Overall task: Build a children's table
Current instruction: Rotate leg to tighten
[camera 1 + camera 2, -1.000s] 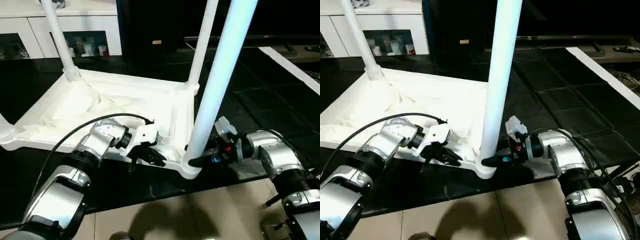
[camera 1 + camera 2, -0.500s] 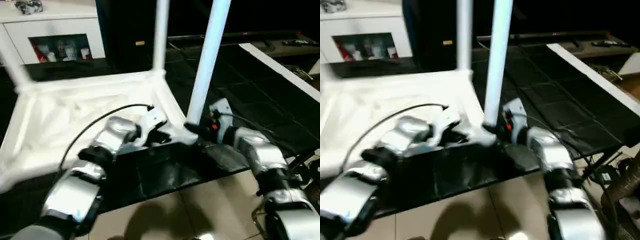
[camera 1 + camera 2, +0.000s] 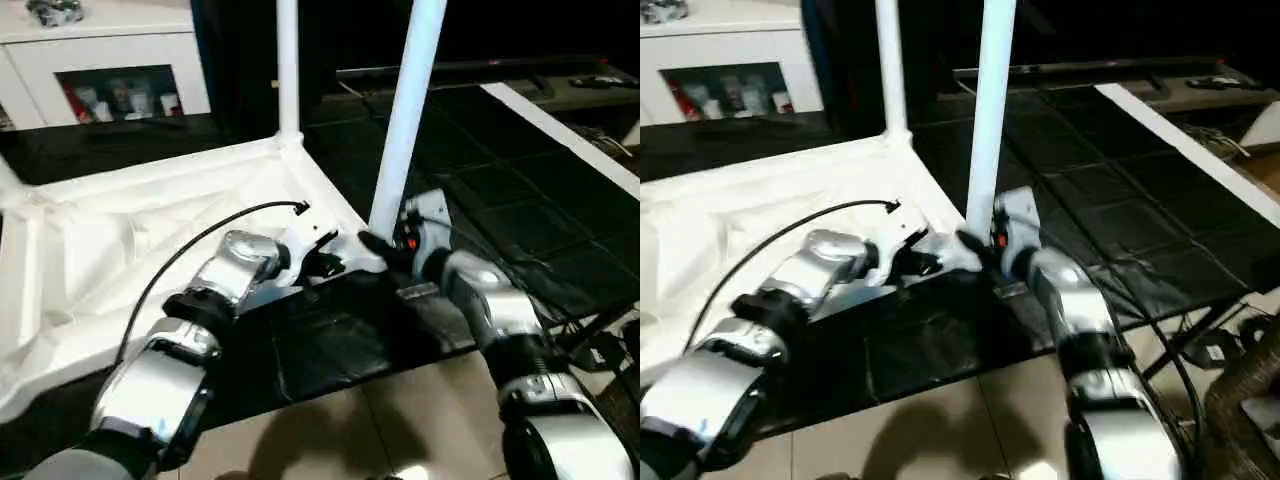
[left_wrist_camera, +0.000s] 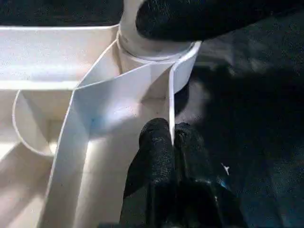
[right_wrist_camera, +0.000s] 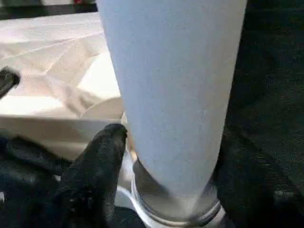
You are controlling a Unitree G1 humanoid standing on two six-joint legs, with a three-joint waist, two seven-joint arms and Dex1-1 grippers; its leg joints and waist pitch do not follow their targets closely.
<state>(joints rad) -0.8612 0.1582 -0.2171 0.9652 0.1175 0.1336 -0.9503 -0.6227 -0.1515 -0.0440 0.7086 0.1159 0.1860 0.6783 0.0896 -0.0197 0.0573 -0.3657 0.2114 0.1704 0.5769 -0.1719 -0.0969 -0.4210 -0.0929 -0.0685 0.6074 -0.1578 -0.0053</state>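
The children's table point(image 3: 120, 240) lies upside down on a black mat, white, with its ribbed underside up. Three round legs show, the near corner leg point(image 3: 405, 110), a farther leg point(image 3: 288, 70) and the foot of a third at the left edge, all pointing up. My left gripper point(image 4: 171, 130) is shut on the thin rim wall of the frame, right beside the near corner socket. In the left eye view, the left gripper point(image 3: 335, 268) sits just left of that corner. My right gripper point(image 3: 375, 243) is at the base of the near leg point(image 5: 171, 95), reaching in from the right.
A white cabinet with a glass door point(image 3: 110, 70) stands at the back left. The black mat point(image 3: 330, 340) ends at beige floor tiles point(image 3: 400, 420) in front. A white strip point(image 3: 560, 120) crosses the right side, and cables point(image 3: 600, 350) lie at the right edge.
The head view has swung and tilted. My left gripper keeps its pinch on the rim, and my right gripper stays at the base of the near leg.
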